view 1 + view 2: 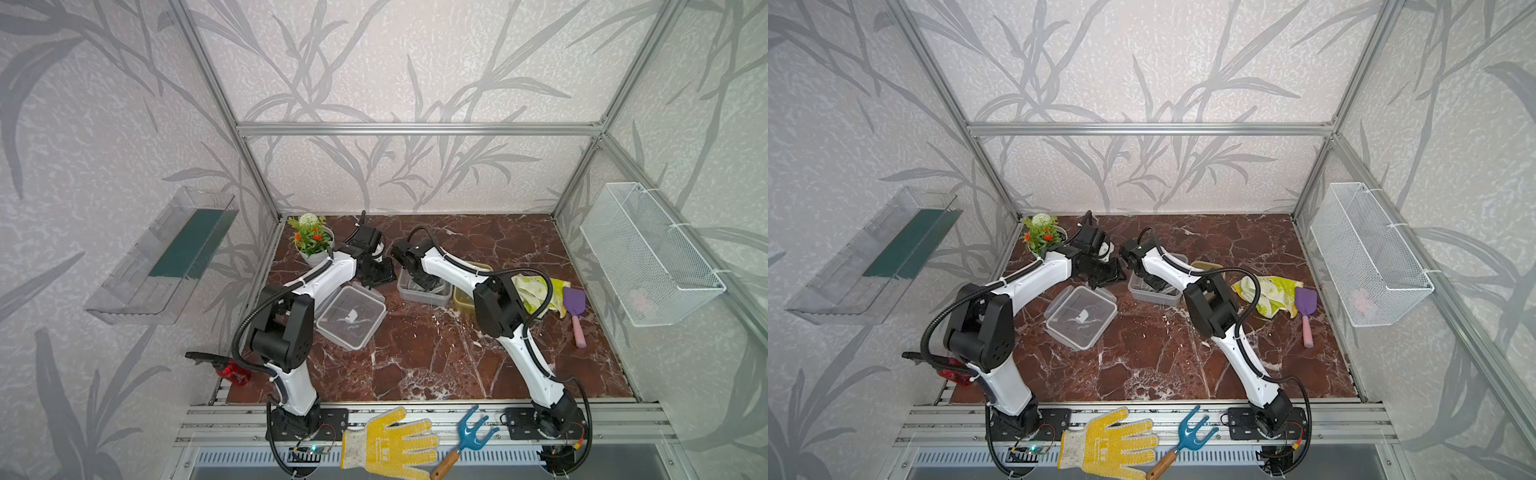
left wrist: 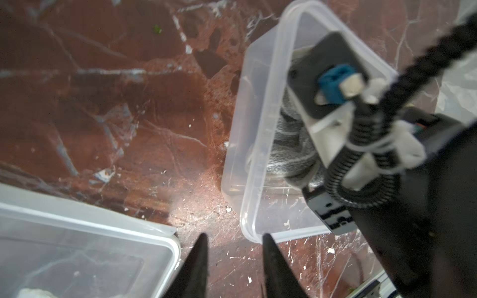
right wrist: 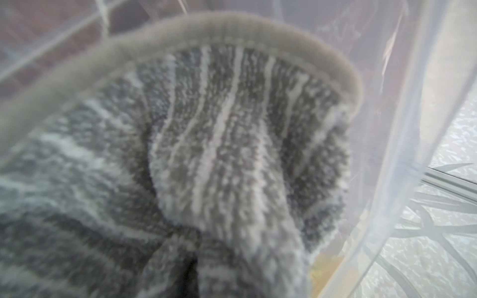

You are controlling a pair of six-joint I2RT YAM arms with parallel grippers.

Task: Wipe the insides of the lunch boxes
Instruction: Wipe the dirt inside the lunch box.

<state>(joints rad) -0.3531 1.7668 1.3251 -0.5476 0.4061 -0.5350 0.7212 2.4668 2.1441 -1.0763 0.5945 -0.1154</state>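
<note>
Yellow glove (image 1: 390,442) and blue hand fork (image 1: 471,432) lie on the metal rail at the bottom edge of both top views, nearest the camera. Beyond them the red marble worktop (image 1: 415,357) fills the middle of the frame.

Of the 2 lunch boxes, the clear greyish lunch box (image 1: 405,286) stands uncovered at the centre of the worktop. Its lid (image 1: 361,328), with a white sticker, lies flat to the lower left of it, apart from it. The amber lunch box (image 1: 462,298) sits just right of the grey one, partly hidden by the right arm.

The right pincer (image 1: 426,284) reaches down into the greyish box. Its fingers are hidden, but they are closed, and a grey striped cloth (image 3: 219,167) bunches towards them and fills the right wrist view, pressed against the box wall.

The left pincer (image 2: 235,236) hovers between lid and box. Its 2 black fingers (image 2: 198,258) stand partly apart with nothing between them.

At the right of the frame a yellow-green cloth (image 1: 534,291) and a purple scoop (image 1: 575,305) lie together.
</note>
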